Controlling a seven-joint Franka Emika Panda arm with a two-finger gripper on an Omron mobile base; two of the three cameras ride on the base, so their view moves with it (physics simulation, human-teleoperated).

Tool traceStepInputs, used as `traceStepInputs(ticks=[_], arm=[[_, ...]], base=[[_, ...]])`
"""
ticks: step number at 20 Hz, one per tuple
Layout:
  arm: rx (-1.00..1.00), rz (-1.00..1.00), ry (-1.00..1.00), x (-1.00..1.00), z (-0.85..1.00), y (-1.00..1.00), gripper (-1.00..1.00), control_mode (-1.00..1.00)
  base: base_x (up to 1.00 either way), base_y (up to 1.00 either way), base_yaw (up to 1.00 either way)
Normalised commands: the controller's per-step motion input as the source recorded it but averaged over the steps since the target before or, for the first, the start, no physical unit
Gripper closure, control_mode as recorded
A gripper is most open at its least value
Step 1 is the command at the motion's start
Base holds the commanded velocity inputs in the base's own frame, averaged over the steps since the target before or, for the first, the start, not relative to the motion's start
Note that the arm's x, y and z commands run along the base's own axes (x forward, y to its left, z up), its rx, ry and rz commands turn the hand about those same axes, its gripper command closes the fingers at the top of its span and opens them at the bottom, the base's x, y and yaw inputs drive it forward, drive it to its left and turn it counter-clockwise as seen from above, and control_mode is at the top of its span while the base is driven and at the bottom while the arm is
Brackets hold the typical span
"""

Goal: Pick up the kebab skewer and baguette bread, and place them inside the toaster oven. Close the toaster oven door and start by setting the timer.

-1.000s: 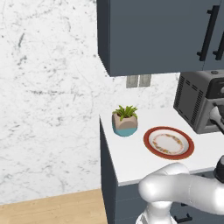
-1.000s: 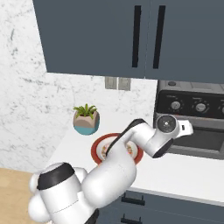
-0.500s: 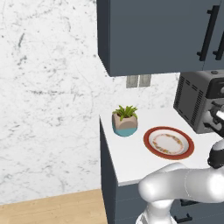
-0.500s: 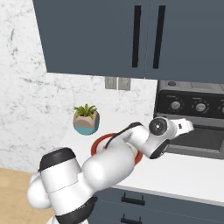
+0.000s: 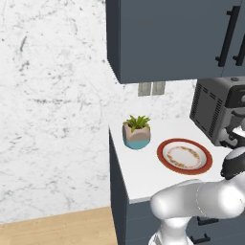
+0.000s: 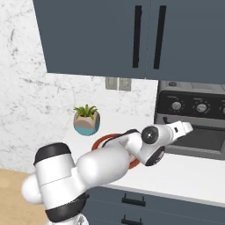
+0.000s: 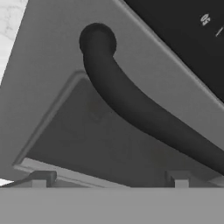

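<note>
Hand view: I'm looking close-up at the toaster oven door [image 7: 100,144], dark frame w/ glass pane; its black bar handle [image 7: 140,109] runs from upper left down to the right edge, curved end fixed to the frame near the top.
My gripper: spread wide, nothing between the fingers; fingertips [image 7: 41,178] sit at the bottom of hand view, just in front of the pane, below the handle. Can't tell if they touch the door.
Gripper, right base view: gripper [image 6: 186,127] points at the oven front, right at the door's upper part, under the knob row.
Toaster oven: toaster oven [image 6: 193,116] stands at the back of the counter [image 6: 184,176], right side in right base view; in left base view its vented side [image 5: 210,112] shows near the right edge, by the wall.
Door state: looks shut or nearly so, upright against the oven front; can't be sure of a small gap.
Knobs: knobs [image 6: 176,105] in a row on the panel above the door.
Plate: red-rimmed plate [image 5: 184,155] on the counter between plant and oven, nearer the front edge; bare in left base view.
Plant: potted plant [image 5: 137,131] at the counter's left back corner, well apart from the oven.
Skewer + baguette: can't tell where they are; oven inside is hidden to me.
Above: dark cabinets [image 6: 132,35] w/ black bar pulls over the counter.
</note>
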Motion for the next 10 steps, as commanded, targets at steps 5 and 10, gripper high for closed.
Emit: traceStepInputs(ticks=[5, 10], arm=[[-0.03, 0.0, 0.04, -0.72, 0.51, -0.06, -1.0, -1.0], [0.01, 0.0, 0.01, -0.86, 0.54, -0.1, -1.0, -1.0]], base=[[0.0, 0.0, 0.0], [0.0, 0.0, 0.0]])
